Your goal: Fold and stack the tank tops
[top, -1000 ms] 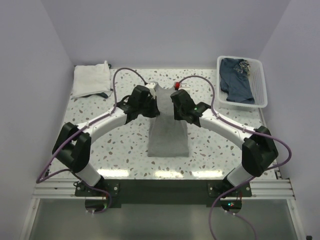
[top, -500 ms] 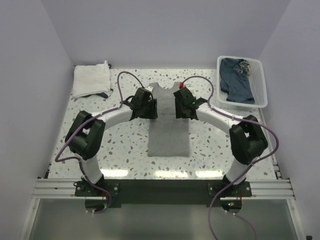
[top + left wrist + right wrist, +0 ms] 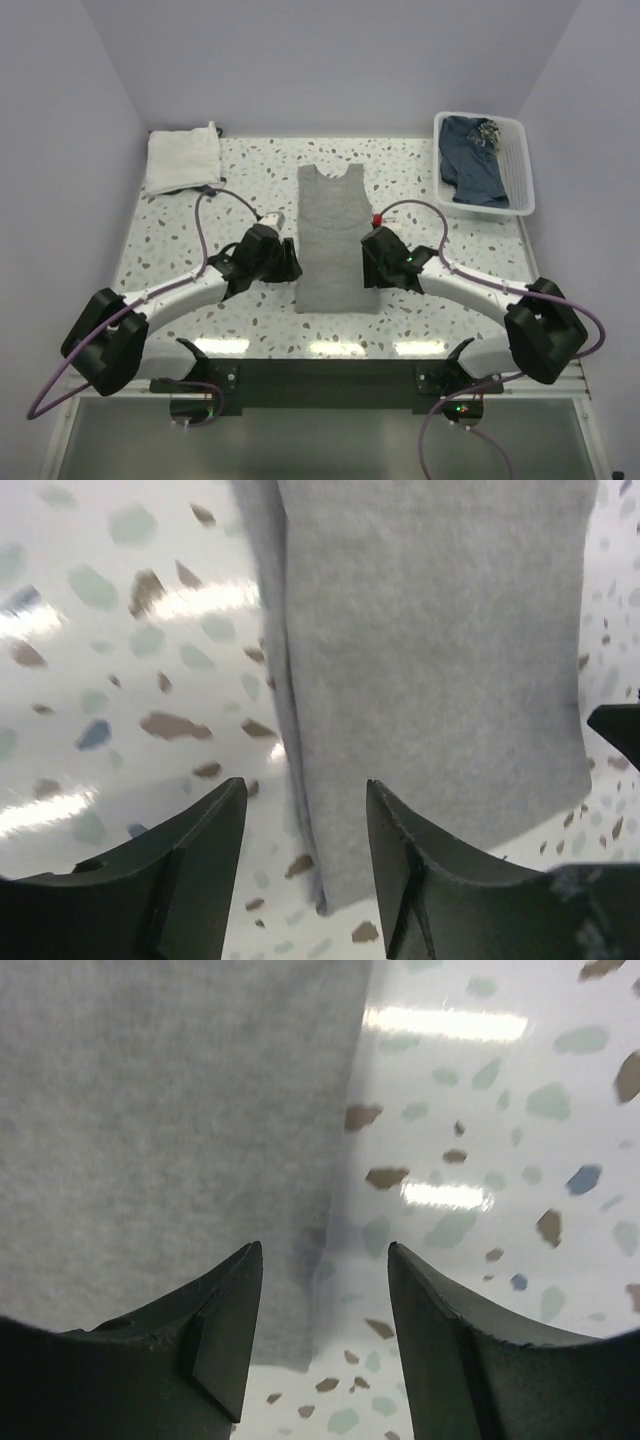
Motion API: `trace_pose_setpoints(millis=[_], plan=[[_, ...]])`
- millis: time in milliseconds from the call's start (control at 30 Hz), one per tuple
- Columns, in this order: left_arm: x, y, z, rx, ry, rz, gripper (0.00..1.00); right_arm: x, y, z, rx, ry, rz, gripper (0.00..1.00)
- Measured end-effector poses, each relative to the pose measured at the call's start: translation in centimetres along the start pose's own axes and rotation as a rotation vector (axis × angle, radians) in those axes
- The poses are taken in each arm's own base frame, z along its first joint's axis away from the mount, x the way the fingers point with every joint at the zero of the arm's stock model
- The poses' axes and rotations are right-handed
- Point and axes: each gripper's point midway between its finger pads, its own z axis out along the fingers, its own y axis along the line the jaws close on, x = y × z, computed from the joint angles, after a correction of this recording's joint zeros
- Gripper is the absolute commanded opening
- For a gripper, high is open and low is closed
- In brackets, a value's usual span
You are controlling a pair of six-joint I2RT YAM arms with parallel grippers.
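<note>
Left gripper point(image 3: 303, 786) and right gripper point(image 3: 323, 1248) are both hanging low over the speckled terrazzo-pattern table point(image 3: 200, 240), their jaws spread apart and gripping nothing. Each one is straddling a long side edge of the plain grey soft-cloth tank top point(image 3: 333, 235) close to its near hem, the left gripper at the left edge and the right gripper at the right edge. That grey top is lying flat in the middle of the table, with its neck and straps pointing far and its hem near. It is looking narrow, and the left wrist view is showing a doubled layer along its left edge, so the lengthwise folds are probably done. The crosswise fold, bringing hem toward neck, appears not yet made. At the far left corner a folded white cloth bundle point(image 3: 183, 158) with a dark trim peeking out at its near edge is sitting well apart from the grey one; it is likely the other tank top, already folded. Stacking is therefore left to do, since the two are lying separately. At the far right, a white plastic slatted basket point(image 3: 527, 170) is holding a crumpled dark blue garment point(image 3: 470, 165), whose kind I cannot tell.
</note>
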Motion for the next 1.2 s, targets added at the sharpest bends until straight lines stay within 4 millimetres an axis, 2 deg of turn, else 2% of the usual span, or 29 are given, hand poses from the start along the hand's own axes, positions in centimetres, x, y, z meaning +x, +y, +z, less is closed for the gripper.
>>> trace_pose_setpoints(millis=[33, 133, 267, 567, 767, 900, 967, 1000, 1033, 1067, 1133, 1167, 1200], plan=[[1.3, -0.3, -0.2, 0.014, 0.015, 0.000, 0.62, 1.4, 0.3, -0.3, -0.019, 0.013, -0.003, 0.57], [5.6, -0.5, -0.8, 0.043, 0.096, -0.010, 0.64, 3.8, 0.4, -1.0, -0.053, 0.038, 0.017, 0.57], [8.9, 0.4, -1.1, 0.040, 0.161, -0.050, 0.64, 5.5, -0.2, -1.5, -0.071, 0.055, 0.085, 0.56], [9.4, -0.9, -1.1, 0.107, 0.151, -0.124, 0.57, 8.6, 0.6, -1.2, -0.145, 0.125, 0.196, 0.53], [10.2, -1.0, -1.5, 0.118, 0.155, -0.162, 0.52, 8.6, 1.4, -1.3, -0.189, 0.118, 0.259, 0.53], [10.7, -1.3, -1.6, 0.132, 0.153, -0.184, 0.47, 8.5, 2.0, -1.2, -0.217, 0.116, 0.284, 0.49], [10.9, -1.6, -1.5, 0.140, 0.151, -0.191, 0.45, 8.5, 2.3, -1.2, -0.229, 0.117, 0.292, 0.41], [11.0, -1.7, -1.4, 0.145, 0.151, -0.191, 0.38, 8.5, 2.4, -1.1, -0.233, 0.119, 0.293, 0.36], [11.0, -1.9, -1.3, 0.148, 0.152, -0.193, 0.33, 8.5, 2.6, -1.0, -0.235, 0.122, 0.294, 0.25], [11.1, -1.8, -1.1, 0.146, 0.156, -0.196, 0.23, 8.6, 2.7, -0.9, -0.238, 0.123, 0.292, 0.19], [11.4, -1.7, -0.9, 0.140, 0.162, -0.200, 0.09, 8.7, 2.8, -0.7, -0.237, 0.130, 0.288, 0.05], [11.6, -1.7, -0.9, 0.139, 0.167, -0.200, 0.00, 8.8, 2.9, -0.7, -0.238, 0.134, 0.285, 0.03], [11.7, -1.7, -0.9, 0.140, 0.168, -0.201, 0.00, 9.0, 2.9, -0.8, -0.239, 0.137, 0.277, 0.01]])
